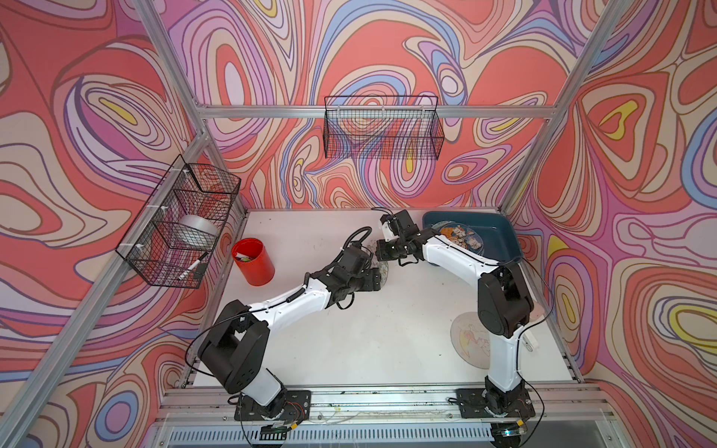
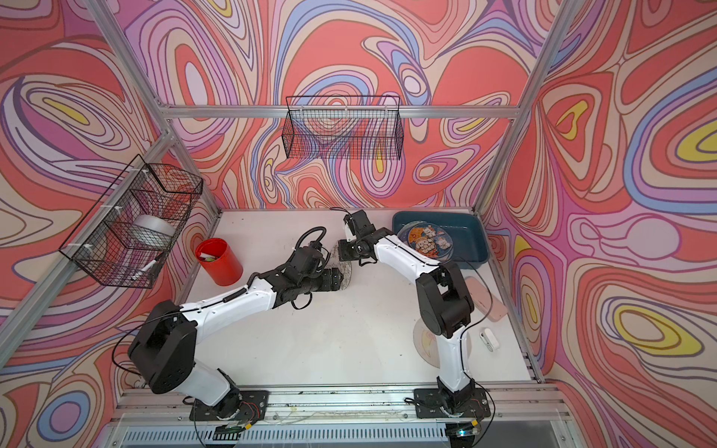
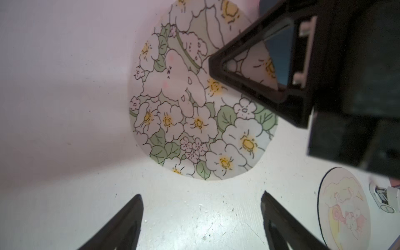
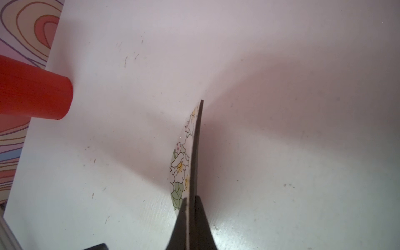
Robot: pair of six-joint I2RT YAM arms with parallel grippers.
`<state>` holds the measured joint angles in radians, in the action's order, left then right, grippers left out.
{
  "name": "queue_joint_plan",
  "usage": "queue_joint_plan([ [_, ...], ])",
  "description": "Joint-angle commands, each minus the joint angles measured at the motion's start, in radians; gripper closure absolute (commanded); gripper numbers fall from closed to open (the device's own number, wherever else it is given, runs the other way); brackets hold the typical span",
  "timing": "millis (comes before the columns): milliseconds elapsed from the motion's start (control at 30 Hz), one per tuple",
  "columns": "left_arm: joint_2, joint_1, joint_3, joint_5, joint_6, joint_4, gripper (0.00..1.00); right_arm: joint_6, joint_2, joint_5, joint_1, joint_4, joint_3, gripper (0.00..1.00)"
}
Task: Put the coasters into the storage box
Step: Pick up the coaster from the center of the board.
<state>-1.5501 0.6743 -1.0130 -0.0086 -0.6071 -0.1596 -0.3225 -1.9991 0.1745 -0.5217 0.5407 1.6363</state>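
Note:
A flower-printed coaster [image 3: 194, 108] stands tilted on edge above the white table [image 1: 388, 333], mid-table in both top views [image 1: 383, 268] [image 2: 346, 271]. My right gripper [image 4: 191, 198] is shut on its rim, and in the right wrist view the coaster [image 4: 180, 164] shows nearly edge-on. My left gripper [image 3: 201, 194] is open just in front of that coaster, with nothing between its fingers. The teal storage box [image 1: 500, 232] [image 2: 469, 236] sits at the back right with several coasters [image 1: 461, 238] [image 2: 426, 242] lying in it. Another pale coaster [image 1: 469, 341] [image 3: 344, 207] lies flat by the right arm's base.
A red cup [image 1: 254, 262] [image 4: 32, 93] stands at the table's left. Black wire baskets hang on the left wall [image 1: 178, 221] and the back wall [image 1: 382, 130]. A pink flat case [image 2: 487, 298] and a small white device [image 2: 489, 339] lie along the right edge.

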Motion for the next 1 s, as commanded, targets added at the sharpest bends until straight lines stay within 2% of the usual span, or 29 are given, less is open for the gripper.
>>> queue_joint_plan([
  [0,0.042,-0.001,0.023,-0.048,0.019,0.002,0.10,0.036,0.085,-0.092,0.054,0.024,0.018,1.00],
  [267,0.052,-0.001,0.054,-0.042,0.026,0.026,0.05,0.054,0.197,-0.114,0.200,0.043,0.020,1.00],
  [367,0.043,-0.001,0.054,-0.022,0.030,0.038,0.00,0.059,0.221,-0.142,0.241,0.042,0.033,1.00],
  [500,0.028,-0.001,0.047,-0.005,0.039,0.034,0.00,0.068,0.266,-0.183,0.288,0.038,0.059,1.00],
  [800,0.018,-0.001,0.065,0.064,0.063,0.074,0.00,0.092,0.233,-0.259,0.364,0.043,0.130,1.00],
  [967,0.008,-0.001,0.065,0.110,0.072,0.080,0.00,0.101,0.151,-0.271,0.392,0.040,0.156,1.00],
])
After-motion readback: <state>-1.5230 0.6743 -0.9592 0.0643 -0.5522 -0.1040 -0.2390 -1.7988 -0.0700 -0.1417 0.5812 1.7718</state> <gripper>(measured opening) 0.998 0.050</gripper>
